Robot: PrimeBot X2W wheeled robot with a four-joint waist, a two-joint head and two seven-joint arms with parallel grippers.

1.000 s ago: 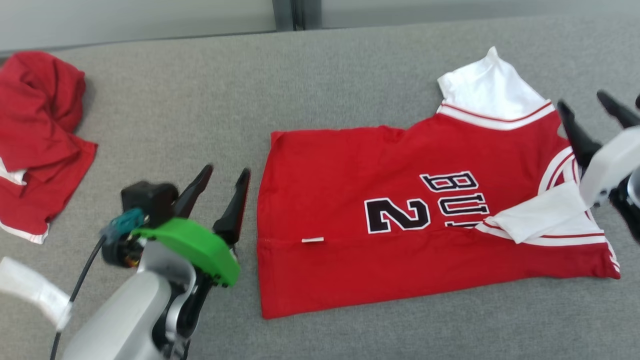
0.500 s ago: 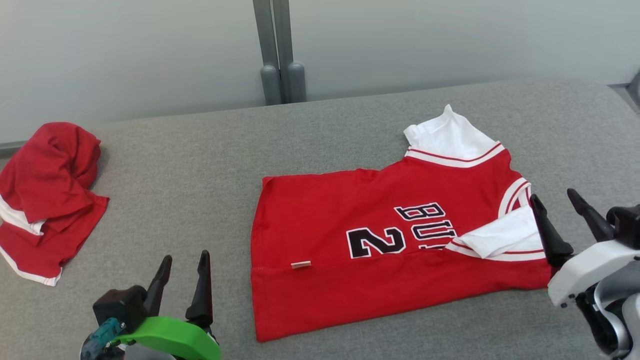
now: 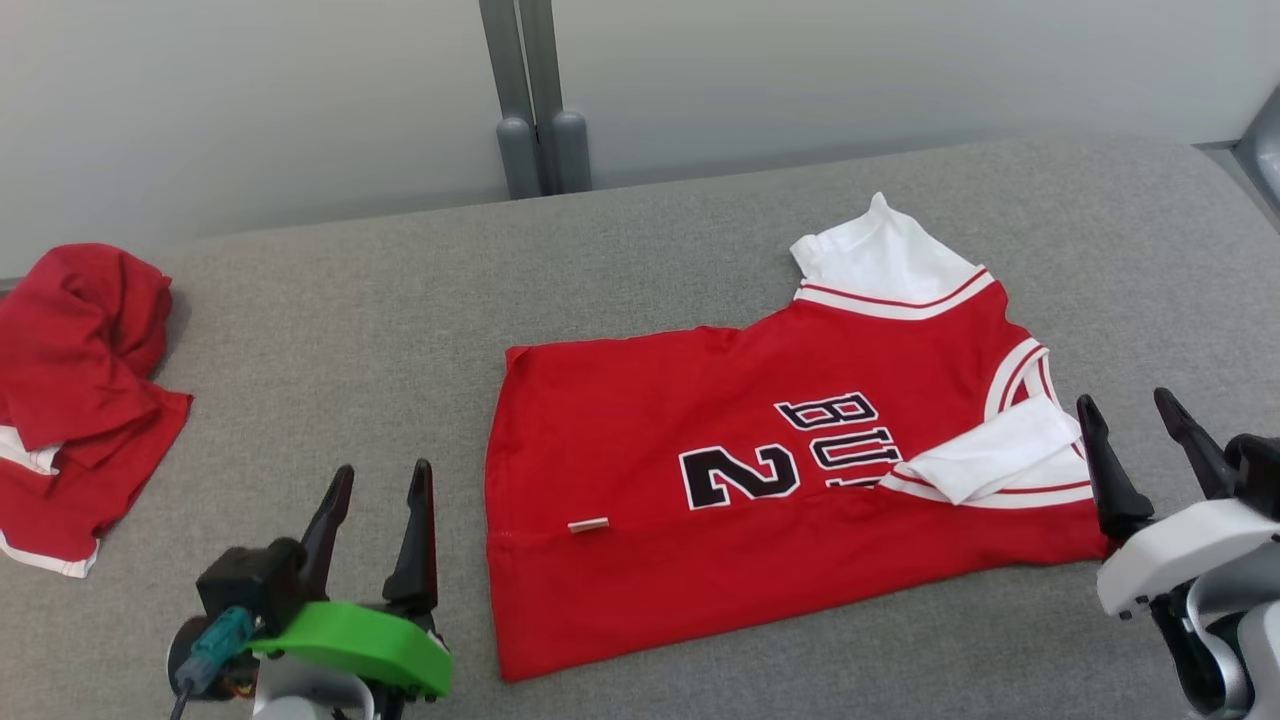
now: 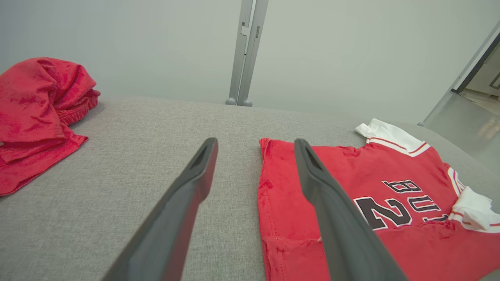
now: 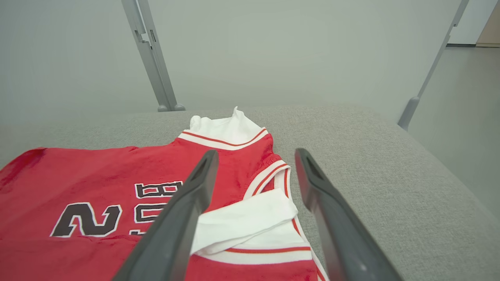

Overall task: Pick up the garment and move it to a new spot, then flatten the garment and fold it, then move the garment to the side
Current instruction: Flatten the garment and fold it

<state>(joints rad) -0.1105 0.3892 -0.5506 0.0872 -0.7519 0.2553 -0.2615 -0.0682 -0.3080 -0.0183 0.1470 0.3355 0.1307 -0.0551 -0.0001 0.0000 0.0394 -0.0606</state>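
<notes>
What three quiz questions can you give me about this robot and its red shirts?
1. True or false: the left hand is holding the red jersey.
2. Which number is printed on the jersey? A) 7 B) 2 C) 9
3. Fill in: the crumpled red garment lies on the robot's ____ side of the grey padded surface.
Key: 1 false; 2 B; 3 left.

The head view looks forward and down on the red jersey (image 3: 700, 420) from above its near edge. The left wrist view sits low beside the jersey's hem end, the right wrist view low at its collar end. Both face the far wall (image 3: 800, 80), sharing the jersey's numeral (image 3: 738, 475).
</notes>
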